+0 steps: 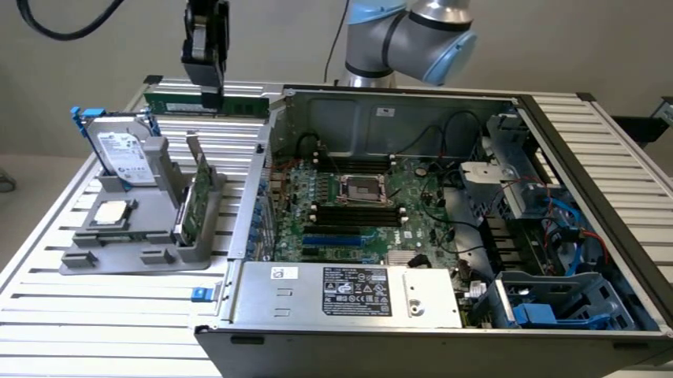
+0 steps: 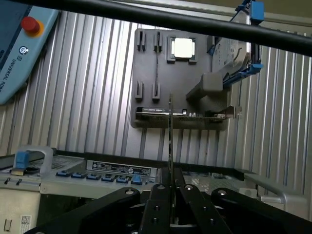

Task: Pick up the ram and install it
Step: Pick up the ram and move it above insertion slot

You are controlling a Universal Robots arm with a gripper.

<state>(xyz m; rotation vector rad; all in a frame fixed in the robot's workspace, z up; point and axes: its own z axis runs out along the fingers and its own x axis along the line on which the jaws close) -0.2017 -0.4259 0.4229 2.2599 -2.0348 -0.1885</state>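
Exterior view: the gripper (image 1: 210, 102) hangs in the upper left of the frame, over the slatted table (image 1: 94, 315) and just outside the far left corner of the open computer case (image 1: 421, 337). Its fingers are pressed together on the ram (image 1: 244, 104), which is held level and seems clear of the table, though the height is hard to judge.

Wrist view: the ram (image 2: 170, 141) shows edge-on as a thin line, pinched between the fingers (image 2: 158, 195).

The grey holder (image 1: 116, 256) sits at mid-left and carries the hard drive (image 1: 124, 153) and a green card (image 1: 195, 201).
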